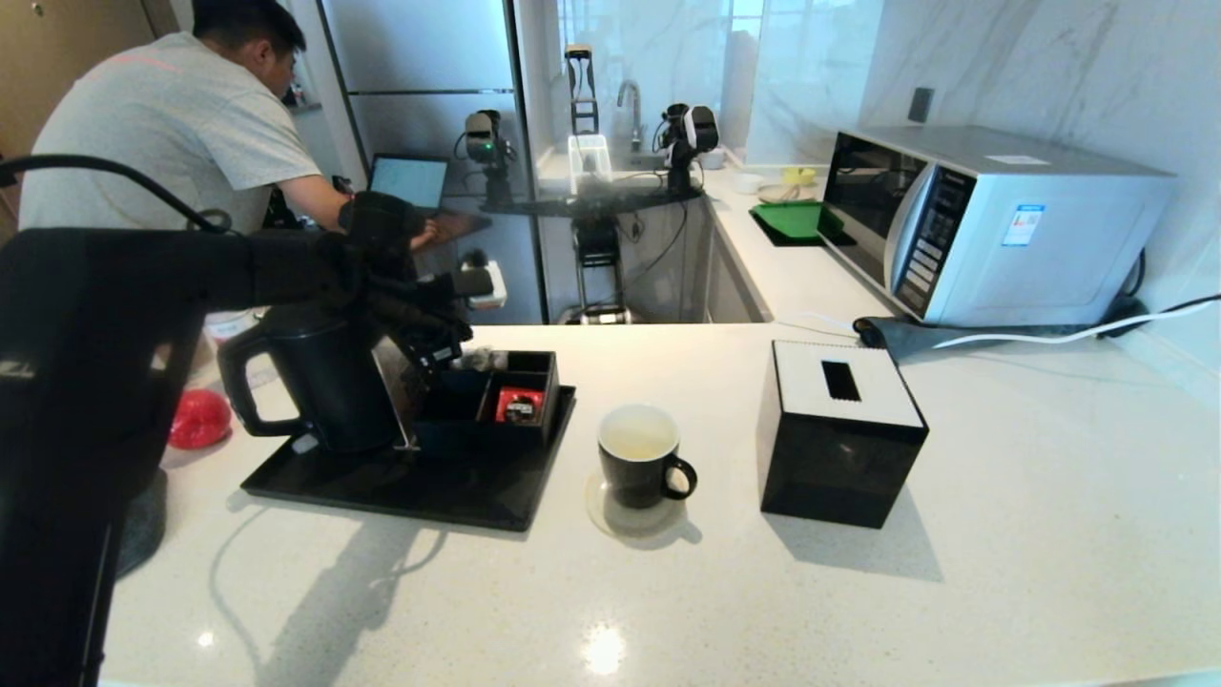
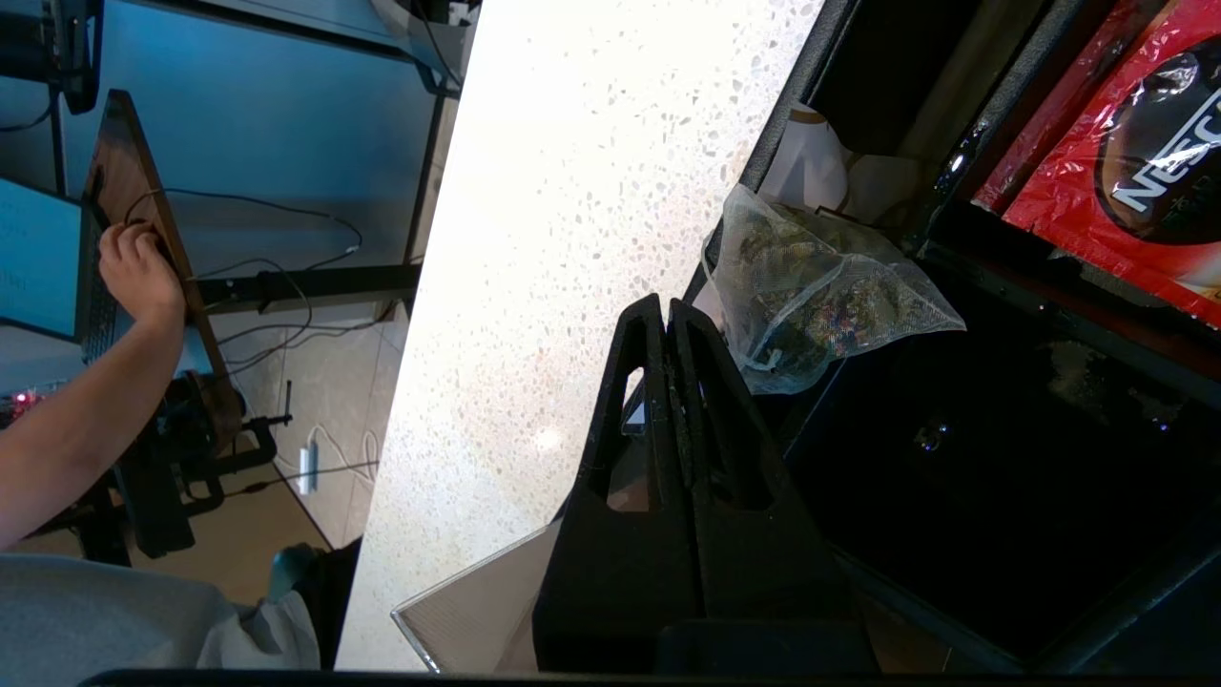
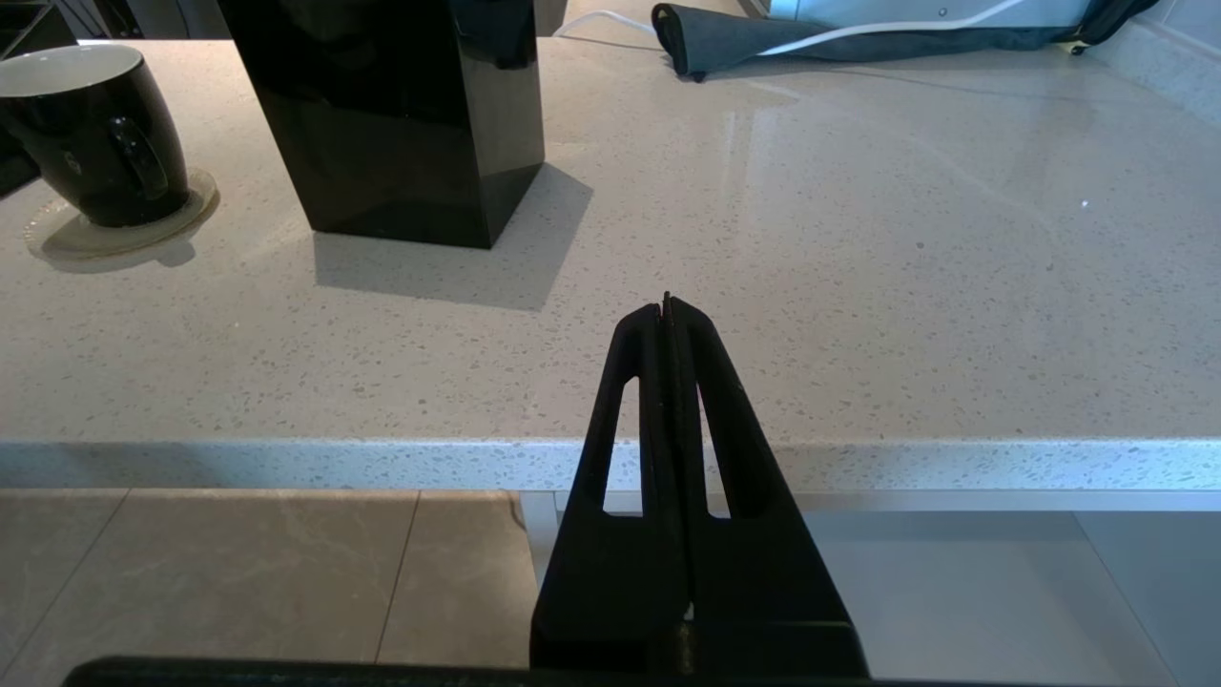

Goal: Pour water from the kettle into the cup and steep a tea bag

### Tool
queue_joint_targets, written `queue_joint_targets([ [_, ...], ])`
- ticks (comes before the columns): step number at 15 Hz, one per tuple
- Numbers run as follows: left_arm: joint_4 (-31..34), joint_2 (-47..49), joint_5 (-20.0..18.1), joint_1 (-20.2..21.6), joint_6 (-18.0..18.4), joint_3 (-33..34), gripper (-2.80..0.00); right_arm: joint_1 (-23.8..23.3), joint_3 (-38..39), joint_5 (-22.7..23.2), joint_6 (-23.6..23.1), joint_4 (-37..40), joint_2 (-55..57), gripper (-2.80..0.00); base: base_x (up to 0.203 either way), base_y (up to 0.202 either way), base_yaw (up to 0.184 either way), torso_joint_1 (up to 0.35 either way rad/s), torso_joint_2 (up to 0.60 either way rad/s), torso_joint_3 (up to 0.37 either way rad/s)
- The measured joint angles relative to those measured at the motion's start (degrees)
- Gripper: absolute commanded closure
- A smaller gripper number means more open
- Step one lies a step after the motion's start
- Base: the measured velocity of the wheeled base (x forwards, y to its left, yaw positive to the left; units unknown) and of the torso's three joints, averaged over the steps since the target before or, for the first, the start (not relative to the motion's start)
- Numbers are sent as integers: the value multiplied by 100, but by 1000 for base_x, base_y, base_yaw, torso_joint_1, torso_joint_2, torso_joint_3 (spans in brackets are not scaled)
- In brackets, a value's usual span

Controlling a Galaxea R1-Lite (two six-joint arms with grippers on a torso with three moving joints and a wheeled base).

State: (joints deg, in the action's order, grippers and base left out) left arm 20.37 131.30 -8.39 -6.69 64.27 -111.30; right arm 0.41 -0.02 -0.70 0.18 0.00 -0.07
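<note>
Closest to the head camera, the left arm is seen reaching over the black tray (image 1: 382, 491) toward the compartment box (image 1: 534, 367) beside the kettle (image 1: 324, 382). Left gripper (image 2: 666, 310): fingers pressed fully together at the box edge, tips just beside the tea bag (image 2: 820, 296). Whether the thread or mesh is pinched cannot be told; the pouch lies draped on the box rim, next to the red sachet (image 2: 1116, 143).

Cup (image 1: 637, 468) noted on a coaster (image 1: 610, 520), near the tray, between it and the tissue box (image 1: 839, 429); water level inside not readable. Right gripper (image 3: 666, 305): closed on nothing, parked off the counter edge.

Risks judged:
- Lift with nothing caught, if the tips closed beside the pouch.
- Pouch snagged on the box rim and torn or dropped.
- Kettle brushed by the arm, being so close.
</note>
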Motion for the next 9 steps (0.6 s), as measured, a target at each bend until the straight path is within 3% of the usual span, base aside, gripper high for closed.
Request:
queue_joint_targets([
  [9,18,-27,0,9,0,-30,0,0,2,0,0,0,0,0,0,0,0,0,0,0],
])
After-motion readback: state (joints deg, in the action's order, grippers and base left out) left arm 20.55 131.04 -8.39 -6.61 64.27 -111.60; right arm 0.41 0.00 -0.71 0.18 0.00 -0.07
